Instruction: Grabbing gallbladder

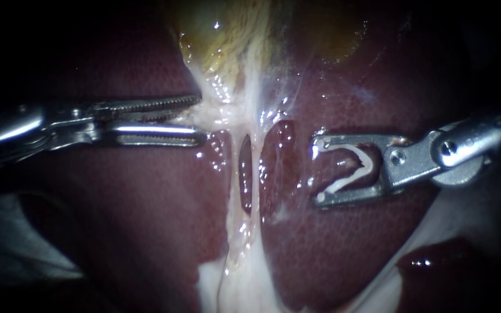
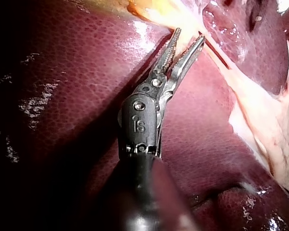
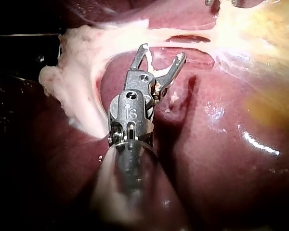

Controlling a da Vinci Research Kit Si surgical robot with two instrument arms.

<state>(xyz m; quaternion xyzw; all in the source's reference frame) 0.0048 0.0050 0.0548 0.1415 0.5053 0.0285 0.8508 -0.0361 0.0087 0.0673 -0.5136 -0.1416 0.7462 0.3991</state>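
Note:
The yellow-green gallbladder (image 1: pixel 218 35) sits at the top of the endoscope view, and its pale neck tissue (image 1: pixel 227 107) narrows downward over the dark red liver (image 1: pixel 117 220). My left instrument (image 1: pixel 201 119) comes in from the left with its serrated jaws a little open, and their tips are at the edge of that pale neck. In the left wrist view the left instrument (image 2: pixel 189 35) shows a gap between its jaws, with pale tissue (image 2: pixel 183 19) just ahead. My right instrument (image 1: pixel 319 169) stands wide over the liver to the right and holds a white clip (image 1: pixel 352 168) between its jaws.
Two pale strands (image 1: pixel 256 174) run down from the neck with a dark window between them. In the right wrist view the right instrument (image 3: pixel 163 52) has a lump of pale fatty tissue (image 3: pixel 67 82) beside it. A pale sheet (image 1: pixel 7 243) lies at the lower left.

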